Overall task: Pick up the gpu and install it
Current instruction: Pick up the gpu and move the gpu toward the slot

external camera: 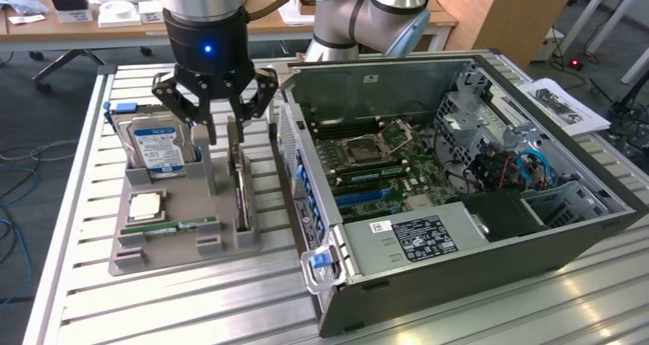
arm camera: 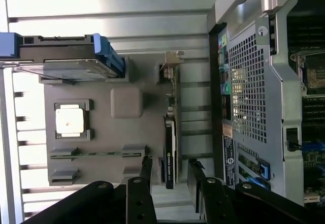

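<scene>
Status: pick phase, pre-grasp. End effector (external camera: pixel 224 131) hangs over the grey tray (external camera: pixel 172 257) on the worktop (external camera: pixel 182 307), fingers (arm camera: pixel 146 172) apart, nothing clamped. gpu (arm camera: pixel 170 142) stands on edge in its tray slot directly beneath. In the wrist view the card runs through the gap between both fingers with clearance each side, so no contact as far as I can tell. Hard drive (external camera: pixel 157 147) stands off one finger's side, open PC case (external camera: pixel 487 231) close off the other. Memory stick (external camera: pixel 167 227) stands on its long edge further out along the tray. Card not lifted, install not started.

My read: a grasp calls for keeping the card centred, closing on its flat faces, and a straight pull. The card is thin, so any tilt risks binding in the slot. The case wall leaves little side margin.
</scene>
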